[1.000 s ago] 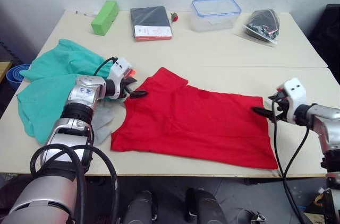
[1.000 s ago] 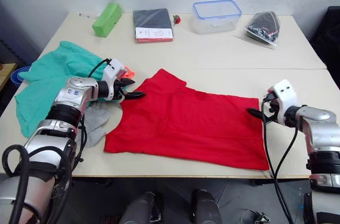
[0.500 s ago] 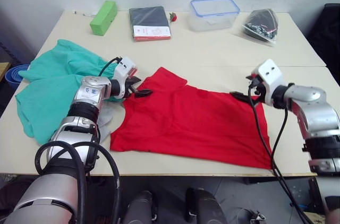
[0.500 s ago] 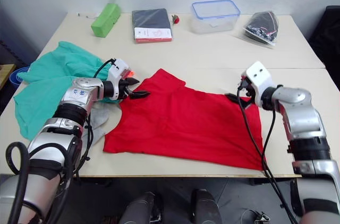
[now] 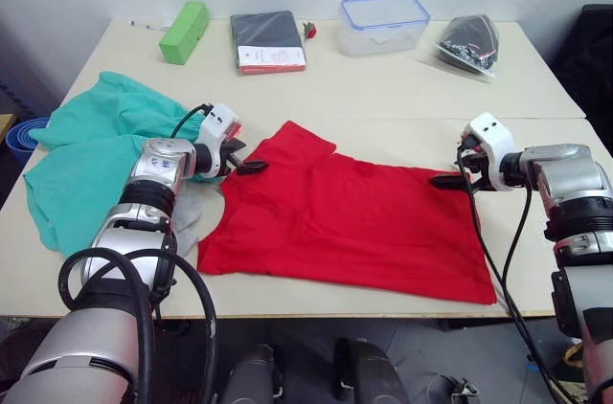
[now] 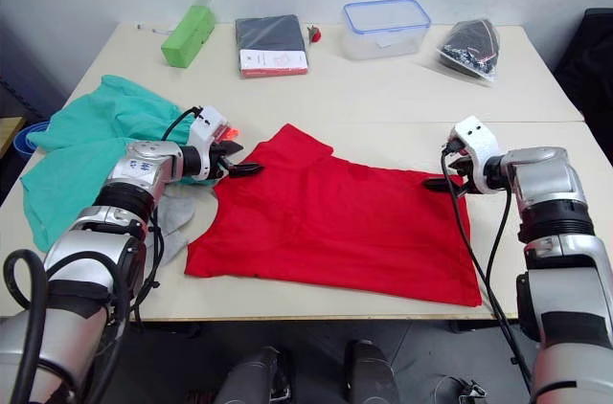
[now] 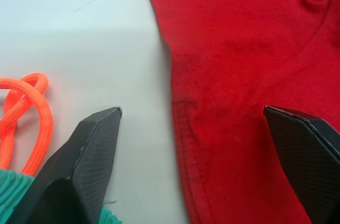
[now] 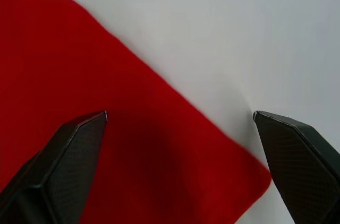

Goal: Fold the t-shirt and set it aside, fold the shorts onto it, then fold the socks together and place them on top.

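The red t-shirt (image 5: 354, 222) lies folded in half lengthwise in the middle of the table. My left gripper (image 5: 244, 163) is open at its left sleeve, and the wrist view shows the fingers (image 7: 95, 144) straddling the shirt's seamed edge (image 7: 183, 123). The teal shorts (image 5: 86, 155) lie bunched at the left, their orange drawstring (image 7: 26, 112) beside the left finger. A grey sock (image 6: 172, 214) lies partly under my left arm. My right gripper (image 5: 450, 179) is open at the shirt's far right corner (image 8: 159, 155), which lies between its fingers.
Along the table's far edge are a green block (image 5: 187, 31), a dark flat package (image 5: 268, 40), a clear container with a blue lid (image 5: 385, 23) and a bag of dark items (image 5: 469, 40). A blue object (image 5: 19, 136) sits off the table's left side.
My right gripper moved from the shirt's near right edge up to its far right corner, reaching inward and then drawing back a little. The left gripper stayed at the sleeve.
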Tool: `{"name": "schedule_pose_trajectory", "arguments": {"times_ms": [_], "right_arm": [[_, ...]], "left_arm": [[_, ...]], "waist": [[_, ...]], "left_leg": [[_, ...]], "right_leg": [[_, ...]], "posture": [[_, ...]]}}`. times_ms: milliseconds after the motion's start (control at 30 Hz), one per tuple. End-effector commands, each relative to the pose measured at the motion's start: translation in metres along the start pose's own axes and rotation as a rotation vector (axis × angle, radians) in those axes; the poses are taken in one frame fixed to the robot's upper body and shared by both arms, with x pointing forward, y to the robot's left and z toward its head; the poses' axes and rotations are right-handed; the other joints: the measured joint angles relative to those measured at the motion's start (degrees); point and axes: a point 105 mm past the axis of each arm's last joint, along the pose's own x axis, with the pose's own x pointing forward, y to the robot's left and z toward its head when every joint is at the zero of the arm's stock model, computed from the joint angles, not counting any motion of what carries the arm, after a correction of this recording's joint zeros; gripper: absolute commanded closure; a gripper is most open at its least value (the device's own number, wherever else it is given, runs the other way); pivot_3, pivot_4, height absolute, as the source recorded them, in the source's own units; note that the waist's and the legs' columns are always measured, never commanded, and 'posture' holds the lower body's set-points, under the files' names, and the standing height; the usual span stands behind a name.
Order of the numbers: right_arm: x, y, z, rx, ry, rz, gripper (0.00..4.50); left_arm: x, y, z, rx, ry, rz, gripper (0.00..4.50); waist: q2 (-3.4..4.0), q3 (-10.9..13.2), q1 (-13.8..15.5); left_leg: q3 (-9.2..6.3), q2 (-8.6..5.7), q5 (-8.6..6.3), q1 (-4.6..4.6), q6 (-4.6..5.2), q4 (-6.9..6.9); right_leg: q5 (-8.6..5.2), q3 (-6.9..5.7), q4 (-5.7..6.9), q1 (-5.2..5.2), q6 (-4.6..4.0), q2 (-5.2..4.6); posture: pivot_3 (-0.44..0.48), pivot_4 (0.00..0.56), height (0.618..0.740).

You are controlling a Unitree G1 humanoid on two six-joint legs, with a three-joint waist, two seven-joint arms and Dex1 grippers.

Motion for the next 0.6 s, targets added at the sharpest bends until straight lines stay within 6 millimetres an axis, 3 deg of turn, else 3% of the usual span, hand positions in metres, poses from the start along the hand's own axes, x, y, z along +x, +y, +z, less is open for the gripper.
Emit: {"name": "schedule_pose_trajectory", "arguments": {"times_ms": [33, 167, 267, 533, 600], "right_arm": [[-0.0130, -0.0086, -0.0044, 0.007, 0.009, -0.025, 0.01], [-0.0128, -0.0078, -0.0118, 0.022, 0.024, -0.029, 0.00], [-0.0140, -0.0087, -0.0139, 0.028, 0.025, -0.039, 0.60], [-0.0155, -0.0086, -0.0130, 0.023, 0.011, -0.049, 3.30], [-0.0158, -0.0082, -0.0123, 0.020, 0.004, -0.049, 4.04]], "left_arm": [[-0.0067, 0.0070, 0.0071, 0.015, -0.014, 0.023, 0.00], [-0.0089, 0.0096, 0.0048, 0.005, -0.011, 0.036, 0.84], [-0.0107, 0.0099, 0.0047, 0.002, -0.013, 0.029, 1.73], [-0.0135, 0.0082, 0.0001, -0.006, -0.008, 0.000, 4.24], [-0.0138, 0.0080, -0.0005, -0.008, -0.008, -0.003, 4.50]], "waist": [[0.00, 0.00, -0.01], [0.00, 0.00, 0.00], [0.00, 0.00, 0.01], [0.00, 0.00, 0.01], [0.00, 0.00, 0.01]], "left_leg": [[0.00, 0.00, 0.00, 0.00, 0.00, 0.00], [-0.01, -0.01, 0.00, 0.00, 0.00, 0.02], [-0.02, -0.01, 0.00, 0.00, 0.00, 0.04], [-0.01, -0.02, 0.00, 0.00, 0.00, 0.07], [-0.01, -0.02, 0.00, 0.00, 0.00, 0.08]], "right_leg": [[0.00, 0.00, 0.01, 0.00, 0.00, 0.00], [0.00, -0.01, 0.03, 0.00, 0.00, -0.01], [0.00, -0.01, 0.05, 0.00, 0.00, -0.01], [0.00, -0.01, 0.06, 0.00, 0.00, -0.01], [0.00, -0.01, 0.07, 0.00, 0.00, -0.01]], "posture": [[0.000, 0.150, 0.740], [0.000, 0.150, 0.740], [0.000, 0.150, 0.740], [0.000, 0.150, 0.740], [0.000, 0.150, 0.740]]}}
